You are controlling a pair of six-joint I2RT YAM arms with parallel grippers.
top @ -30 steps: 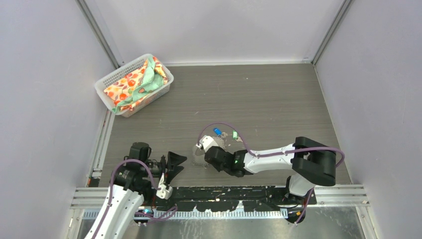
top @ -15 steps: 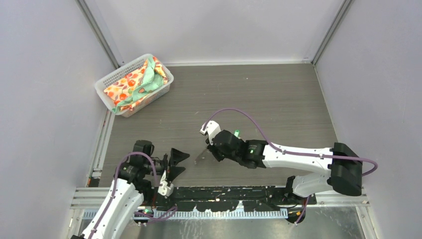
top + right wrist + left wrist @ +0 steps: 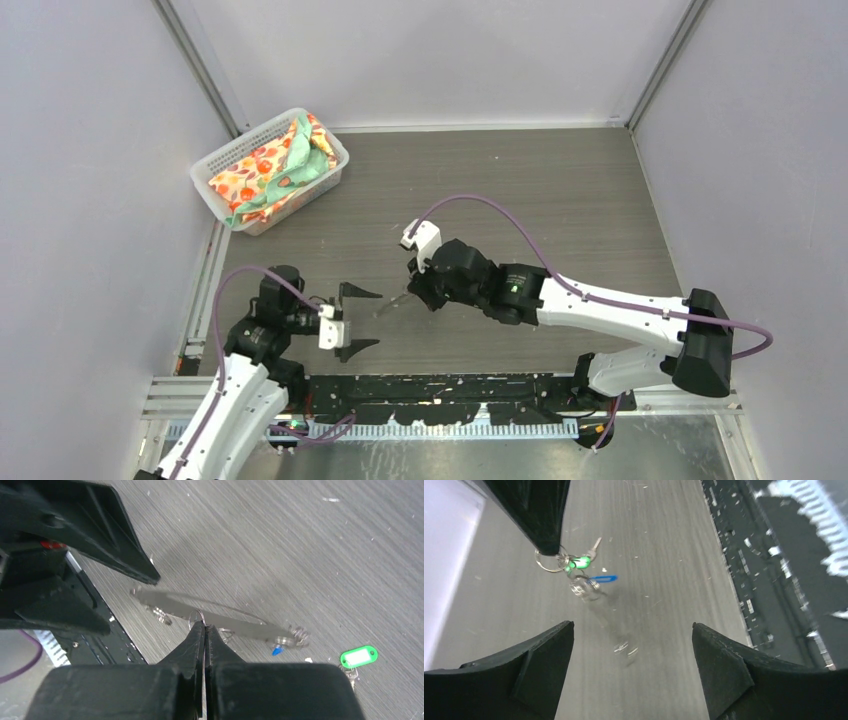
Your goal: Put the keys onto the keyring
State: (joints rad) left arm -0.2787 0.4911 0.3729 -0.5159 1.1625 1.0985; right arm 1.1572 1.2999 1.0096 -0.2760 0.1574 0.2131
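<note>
My right gripper (image 3: 204, 626) is shut on the keyring (image 3: 225, 617), a long grey wire loop blurred by motion; a small round ring (image 3: 548, 561) pokes out at its fingertips. The keys still lie on the table, one green-tagged, one blue-tagged. They are not threaded on the loop. The loop's beaded end (image 3: 625, 650) dangles between the tips of my left gripper (image 3: 632, 625), which is open wide and touches nothing. From above, my left gripper (image 3: 375, 318) faces my right gripper (image 3: 412, 292) a short way apart.
A white mesh basket (image 3: 322, 178) with patterned cloth stands at the back left. A black mounting rail (image 3: 450, 385) runs along the near table edge. Grey walls close in both sides and the back.
My right arm reached forward and lifted the keyring off the table, carrying it left. My left gripper opened wider and turned to face it.
</note>
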